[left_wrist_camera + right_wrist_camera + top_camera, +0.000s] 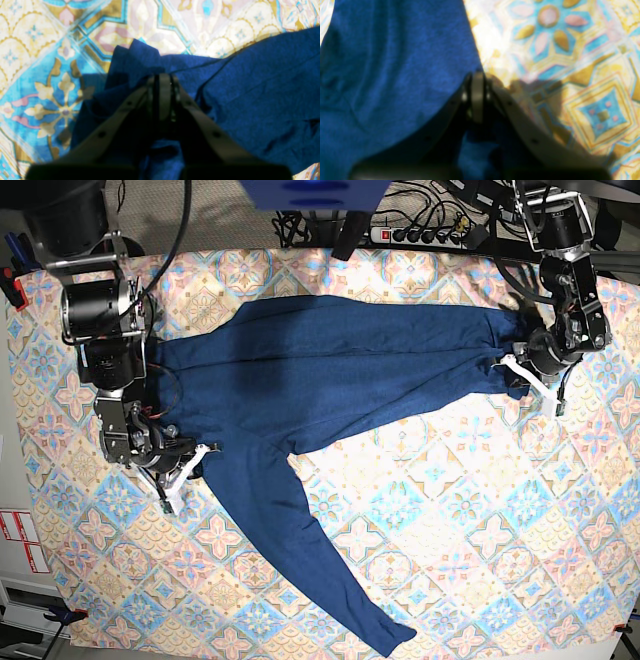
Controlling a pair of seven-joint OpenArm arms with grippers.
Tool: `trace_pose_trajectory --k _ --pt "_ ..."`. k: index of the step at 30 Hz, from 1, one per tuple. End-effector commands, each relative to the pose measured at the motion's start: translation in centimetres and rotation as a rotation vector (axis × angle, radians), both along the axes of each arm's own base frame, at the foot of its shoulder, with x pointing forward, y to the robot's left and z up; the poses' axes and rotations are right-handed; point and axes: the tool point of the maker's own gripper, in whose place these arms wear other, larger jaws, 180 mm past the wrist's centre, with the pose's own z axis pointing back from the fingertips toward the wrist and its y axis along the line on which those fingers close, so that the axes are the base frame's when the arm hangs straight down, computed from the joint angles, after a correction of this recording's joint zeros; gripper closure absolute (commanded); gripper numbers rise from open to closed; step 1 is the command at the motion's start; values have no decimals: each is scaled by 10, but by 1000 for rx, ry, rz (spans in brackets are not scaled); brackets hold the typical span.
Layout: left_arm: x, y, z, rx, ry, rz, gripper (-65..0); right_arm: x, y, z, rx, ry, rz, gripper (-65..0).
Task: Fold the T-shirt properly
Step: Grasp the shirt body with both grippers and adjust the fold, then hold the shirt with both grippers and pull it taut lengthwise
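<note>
Both sets of jaws pinching shirt [330, 370] edges, bulk spread flat on the counter [480, 510] between them; thin knit bunched in left jaws, likely slipping out under tension.

Nothing readable here, honestly. There are white stickers with red markings [22, 540] at the left edge of the base view, lower down, but they're way too small to make out. No print or logo anywhere else.
</note>
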Motion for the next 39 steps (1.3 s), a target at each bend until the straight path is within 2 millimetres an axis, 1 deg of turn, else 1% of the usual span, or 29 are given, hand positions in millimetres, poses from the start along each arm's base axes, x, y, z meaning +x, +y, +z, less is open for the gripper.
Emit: trace_pose_trajectory --k 1,2,5,8,10,11,16,17,19,22,24,25,26,27,29,32,35,38,39 --pt "16 3 21 18 -69 -12 0 19 3 23 10 -61 8 -5" --pt "17 3 24 22 -77 -16 0 19 3 27 15 -73 4 -5" --pt "13 2 24 27 -75 -21 0 4 1 22 10 -49 -1 -5" --pt "13 2 24 27 -75 -21 0 3 1 27 -12 -29 15 -4" --pt "12 2 23 27 -71 -21 0 11 3 41 -17 -70 26 -4" --pt "12 2 23 27 -72 -22 0 13 6 45 -15 -85 32 -3" --pt "11 2 22 27 -71 -22 0 18 10 51 2 -148 32 -11" --pt "11 2 22 27 -71 -22 0 18 10 50 2 -146 32 -26" --pt "11 2 22 27 -71 -22 0 18 9 50 4 -149 28 -84" --pt "11 1 22 26 -70 -25 0 18 8 50 6 -148 23 -210" --pt "11 1 22 26 -70 -25 0 19 8 50 4 -147 21 -313" --pt "11 1 22 25 -70 -25 0 18 7 50 3 -145 21 -356" --pt "11 0 22 25 -69 -27 0 17 7 48 3 -139 21 -384" --pt "11 0 22 25 -69 -27 0 15 7 44 3 -127 18 -398" --pt "11 0 22 25 -70 -28 0 10 4 35 6 -100 8 -400" --pt "11 0 22 25 -70 -28 0 15 0 30 18 -83 -14 -397" --pt "11 -1 22 24 -70 -29 0 10 -2 18 36 -72 -35 -397" --pt "11 -1 22 24 -70 -29 0 12 -3 18 42 -79 -41 -396" --pt "11 -1 22 24 -70 -29 0 11 -3 18 42 -78 -41 -382"
